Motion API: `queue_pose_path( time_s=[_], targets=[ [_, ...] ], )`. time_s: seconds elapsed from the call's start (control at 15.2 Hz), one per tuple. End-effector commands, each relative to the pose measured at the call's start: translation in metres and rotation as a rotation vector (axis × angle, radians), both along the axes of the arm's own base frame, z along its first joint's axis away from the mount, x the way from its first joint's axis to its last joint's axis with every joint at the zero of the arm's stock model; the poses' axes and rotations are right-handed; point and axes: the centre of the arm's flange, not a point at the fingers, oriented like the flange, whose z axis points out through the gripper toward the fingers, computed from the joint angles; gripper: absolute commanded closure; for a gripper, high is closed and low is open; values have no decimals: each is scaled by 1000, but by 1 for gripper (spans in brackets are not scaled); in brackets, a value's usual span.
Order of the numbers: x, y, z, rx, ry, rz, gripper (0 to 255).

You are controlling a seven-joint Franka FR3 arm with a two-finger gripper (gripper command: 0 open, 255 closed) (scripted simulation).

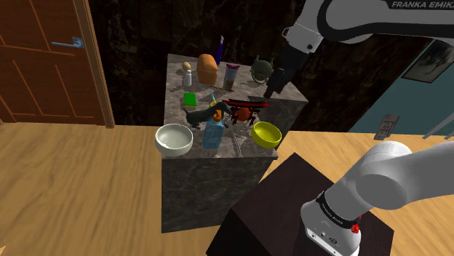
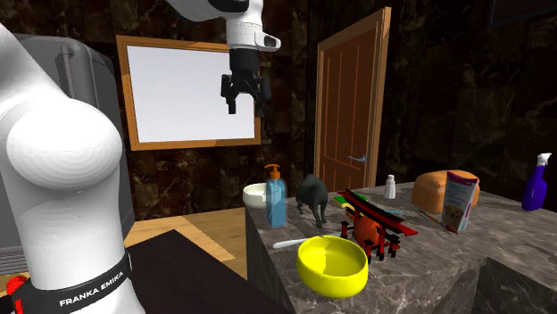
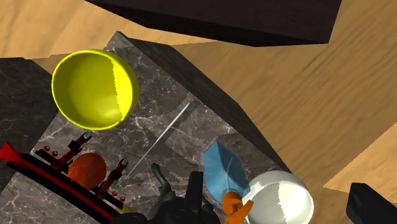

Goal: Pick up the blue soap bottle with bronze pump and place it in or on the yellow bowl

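In the shoulder view the blue soap bottle point(image 1: 212, 135) is seen upright by the counter's point(image 1: 211, 189) front edge, between a white bowl point(image 1: 174, 140) and the yellow bowl point(image 1: 267, 134), untouched. In the second exterior view the gripper point(image 2: 243, 101) is held high above the counter, fingers spread and empty. In the wrist view the blue soap bottle and the yellow bowl are shown apart, so grasp, lift and placing are all judged left to do.

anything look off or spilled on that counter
The round white bowl sits at the corner of the dark marble counter and seems to jut past its edge, beside the upright blue soap bottle with an orange pump. Nothing looks spilled or broken.
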Motion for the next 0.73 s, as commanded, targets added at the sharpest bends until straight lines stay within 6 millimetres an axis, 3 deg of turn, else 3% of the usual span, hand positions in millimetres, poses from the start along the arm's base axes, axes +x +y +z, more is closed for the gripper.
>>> queue_pose_path(
  time_s=[0.0,0.66],
  targets=[
    [21,7,-15,-8,0,1,0],
    [120,38,-101,-48,13,8,0]
  ],
)
